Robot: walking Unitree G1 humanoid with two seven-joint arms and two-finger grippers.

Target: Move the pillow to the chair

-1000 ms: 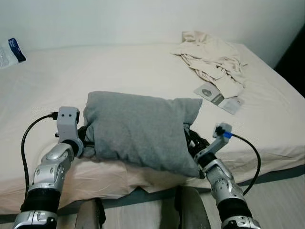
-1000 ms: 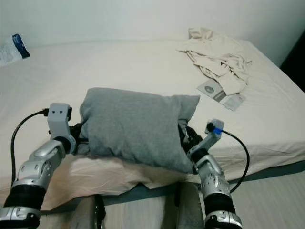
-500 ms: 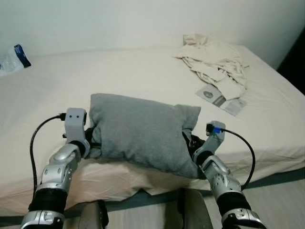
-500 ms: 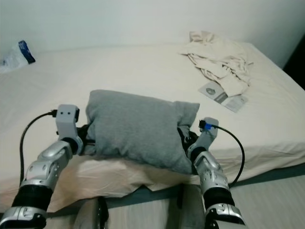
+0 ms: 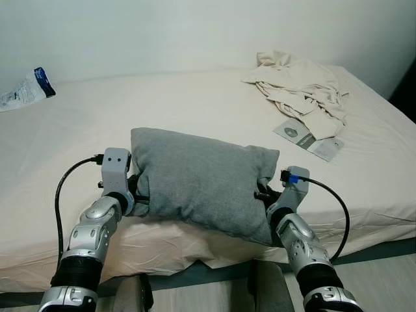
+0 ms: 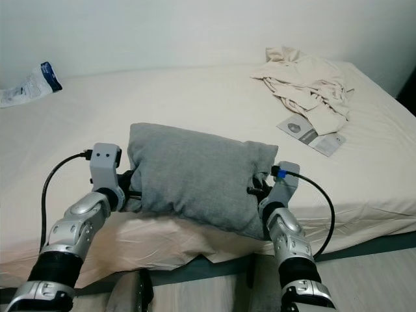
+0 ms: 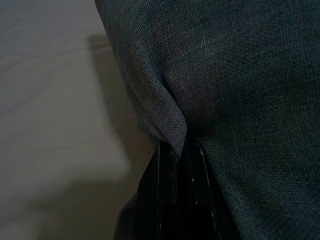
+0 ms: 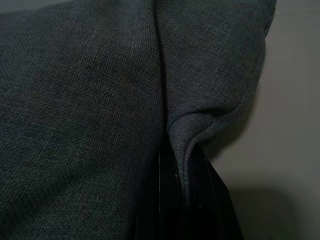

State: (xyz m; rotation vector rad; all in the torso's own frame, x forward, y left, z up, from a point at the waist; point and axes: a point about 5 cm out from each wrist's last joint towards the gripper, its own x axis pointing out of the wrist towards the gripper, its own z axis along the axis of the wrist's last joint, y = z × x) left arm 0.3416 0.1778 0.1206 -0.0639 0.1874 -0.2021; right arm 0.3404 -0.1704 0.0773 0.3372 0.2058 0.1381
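Observation:
A grey pillow [image 5: 201, 182] hangs between my two arms above the near edge of the bed [image 5: 195, 104]. My left gripper [image 5: 138, 194] is shut on the pillow's left end. In the left wrist view a fold of grey fabric [image 7: 172, 132] is pinched between the black fingers [image 7: 167, 200]. My right gripper [image 5: 263, 195] is shut on the pillow's right end, and the right wrist view has a pleat of cloth [image 8: 187, 135] caught between its fingers [image 8: 170, 200].
A crumpled beige garment [image 5: 299, 88] lies at the far right of the bed, with two flat packets [image 5: 305, 136] beside it. A white and blue bag [image 5: 26, 91] rests at the far left. The floor [image 5: 383, 273] runs along the bed's front edge.
The pillow sits at about the same height between the grippers as before. The whole picture has shifted, so the camera has moved back and to the left.

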